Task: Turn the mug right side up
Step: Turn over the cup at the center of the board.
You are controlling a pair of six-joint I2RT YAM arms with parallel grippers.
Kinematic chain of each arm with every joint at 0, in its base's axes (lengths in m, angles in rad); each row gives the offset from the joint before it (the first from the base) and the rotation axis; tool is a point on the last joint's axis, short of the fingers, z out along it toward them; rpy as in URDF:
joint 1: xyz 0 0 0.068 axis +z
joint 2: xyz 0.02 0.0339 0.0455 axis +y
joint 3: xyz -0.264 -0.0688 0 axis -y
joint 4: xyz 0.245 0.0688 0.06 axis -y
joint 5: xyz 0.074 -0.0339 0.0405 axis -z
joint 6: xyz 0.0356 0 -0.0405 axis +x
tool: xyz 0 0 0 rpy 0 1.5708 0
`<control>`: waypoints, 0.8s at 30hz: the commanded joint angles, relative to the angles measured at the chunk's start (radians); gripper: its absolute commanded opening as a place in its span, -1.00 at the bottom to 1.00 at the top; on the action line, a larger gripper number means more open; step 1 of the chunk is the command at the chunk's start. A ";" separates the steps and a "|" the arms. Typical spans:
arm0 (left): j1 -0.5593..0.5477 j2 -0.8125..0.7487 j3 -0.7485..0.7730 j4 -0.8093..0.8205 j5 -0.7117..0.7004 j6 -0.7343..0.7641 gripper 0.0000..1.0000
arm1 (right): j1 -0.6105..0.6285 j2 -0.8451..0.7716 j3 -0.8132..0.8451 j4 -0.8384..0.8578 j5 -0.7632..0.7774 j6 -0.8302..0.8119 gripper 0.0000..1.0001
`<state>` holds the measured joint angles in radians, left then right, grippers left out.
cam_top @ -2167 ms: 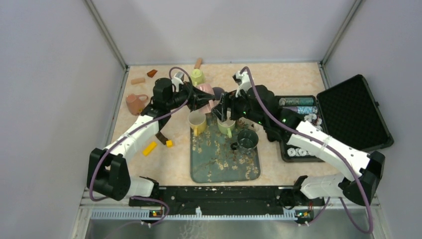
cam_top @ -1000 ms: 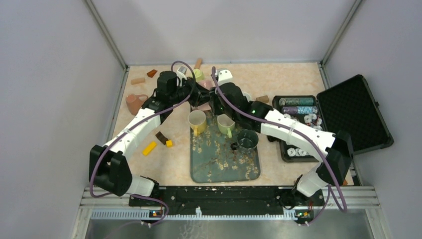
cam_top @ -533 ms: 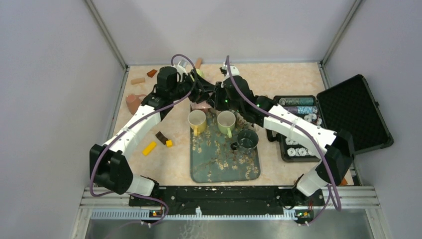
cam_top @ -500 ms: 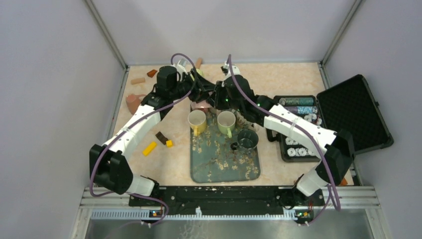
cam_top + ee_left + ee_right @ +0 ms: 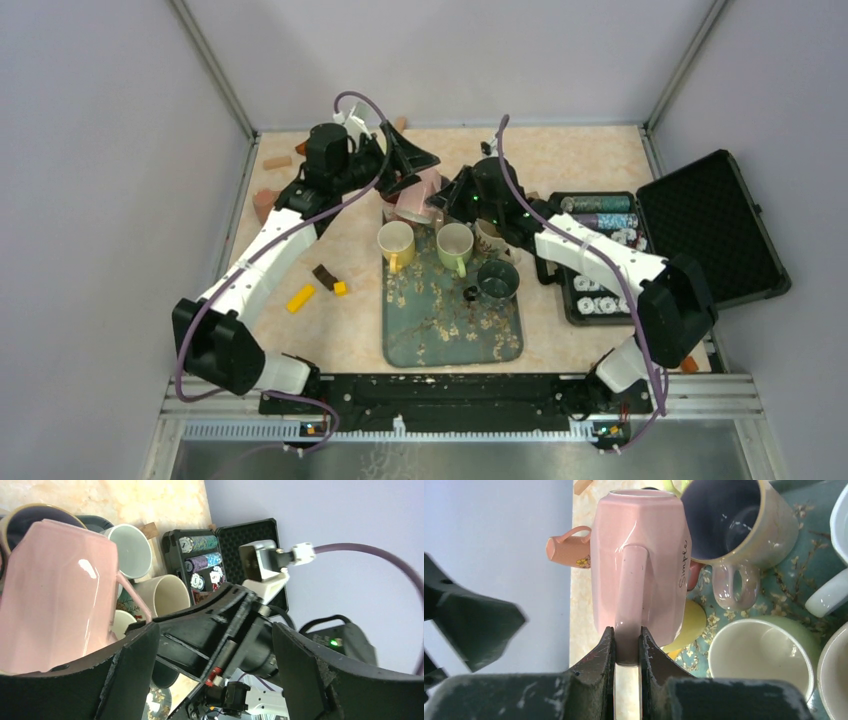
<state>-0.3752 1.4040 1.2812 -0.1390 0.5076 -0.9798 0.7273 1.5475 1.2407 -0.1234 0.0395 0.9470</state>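
Terracotta mug point(image 5: 268, 206) lies on its side at far left of the table. Left gripper point(image 5: 408, 160) is spread wide and holds nothing, just far-left of the pink mug point(image 5: 639, 555). Pink mug sits over the tray's point(image 5: 450, 335) far-left corner and looks raised; can't tell its tilt. Right gripper point(image 5: 626, 642) pinches its handle. Yellow mug point(image 5: 396, 243), green mug point(image 5: 455, 245) and dark mug point(image 5: 497, 280) stand upright on the tray. Open case point(image 5: 700, 225) at right.

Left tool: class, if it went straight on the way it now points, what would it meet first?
Probably the right tool, shut on the handle of the pink mug; depth is unclear.
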 commanded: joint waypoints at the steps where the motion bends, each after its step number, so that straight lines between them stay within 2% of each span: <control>1: 0.023 -0.081 0.016 0.027 -0.018 0.032 0.78 | -0.018 -0.056 -0.033 0.315 -0.036 0.131 -1.00; 9: 0.045 -0.156 -0.031 -0.005 -0.036 0.070 0.82 | -0.039 -0.079 -0.075 0.411 -0.067 0.257 -1.00; 16: 0.055 -0.224 -0.035 -0.113 -0.133 0.234 0.89 | -0.069 -0.116 -0.146 0.472 -0.132 0.461 -1.00; 19: 0.056 -0.271 -0.101 -0.079 -0.115 0.186 0.90 | -0.078 -0.125 -0.173 0.505 -0.139 0.544 -1.00; 24: 0.055 -0.301 -0.203 -0.005 -0.027 0.000 0.76 | -0.078 -0.129 -0.254 0.691 -0.120 0.653 -1.00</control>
<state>-0.3222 1.1320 1.1450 -0.2241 0.4267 -0.8593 0.6556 1.4929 1.0103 0.2539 -0.0731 1.4628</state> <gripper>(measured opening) 0.900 0.109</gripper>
